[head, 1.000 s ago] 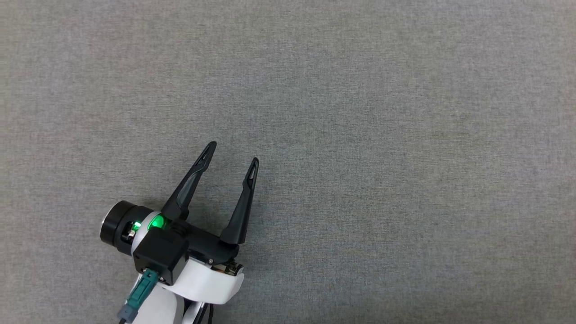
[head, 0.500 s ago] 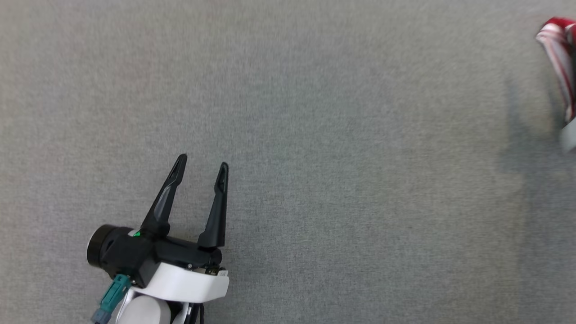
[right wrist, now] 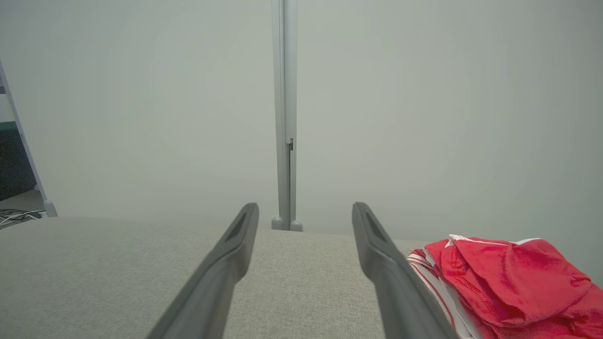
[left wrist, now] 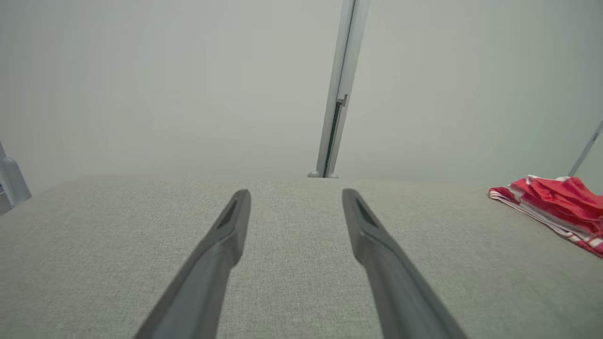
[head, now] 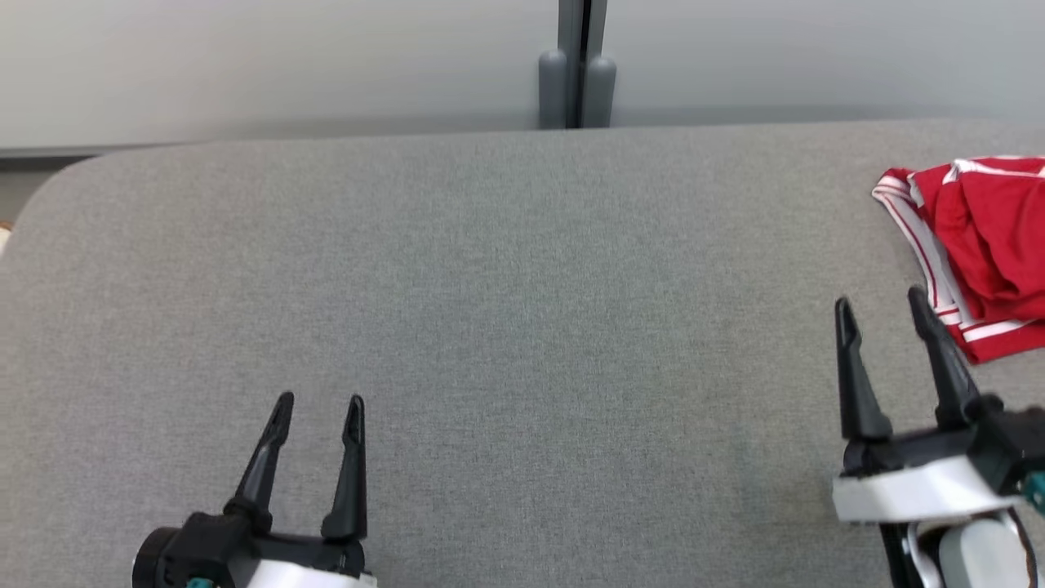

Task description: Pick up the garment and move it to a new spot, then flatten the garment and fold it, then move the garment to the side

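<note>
- Head view: looks forward and down from high above the grey tabletop (head: 522, 327), with its far edge and the pale wall (head: 245, 65) at the top.
- Left wrist view: sits low over the tabletop, looking along its own two fingers (left wrist: 221, 245) toward the wall.
- Right wrist view: equally low, facing the same way along its fingers (right wrist: 226, 263), close to the red garment (right wrist: 509, 278).
- All three views share the grey post (head: 575, 65) at the wall and the garment on the right.

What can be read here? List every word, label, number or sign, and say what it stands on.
None. The red garment shows only white stripes, no print or label.
The grey padded table, the wall post, the left gripper and the right gripper bear no lettering in view.
</note>
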